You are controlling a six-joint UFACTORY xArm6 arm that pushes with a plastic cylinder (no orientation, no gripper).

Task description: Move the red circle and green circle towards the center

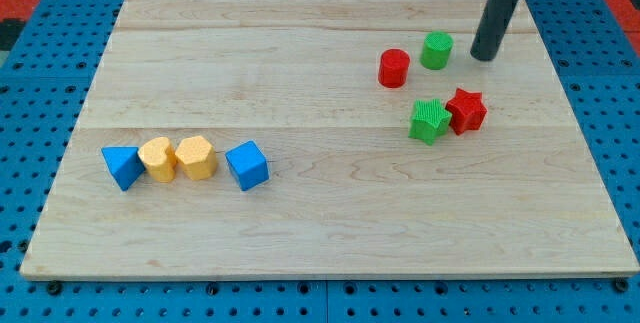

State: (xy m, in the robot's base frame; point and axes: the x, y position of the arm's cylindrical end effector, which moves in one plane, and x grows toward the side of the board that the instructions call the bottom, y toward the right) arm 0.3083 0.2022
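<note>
A dark rod is coming down from the view's top right and resting my tip on the wooden counter, just to the view's right of the green circle with a narrow gap showing between them. The tool is a plain straight rod with no jaws, so it is neither spread nor pinching anything.

The green circle is standing upright in the upper right part of the counter, and the red circle is sitting just beside it, slightly lower and to the view's left, apart from it. Below the pair, a green star-like block and a red star-like block are lying side by side, touching or nearly so.

Well apart from these, at the view's lower left, four blocks are lining up in a row: a blue block, two yellow blocks pressing against each other, and a blue cube a little to their right. A blue pegboard is framing the counter.
</note>
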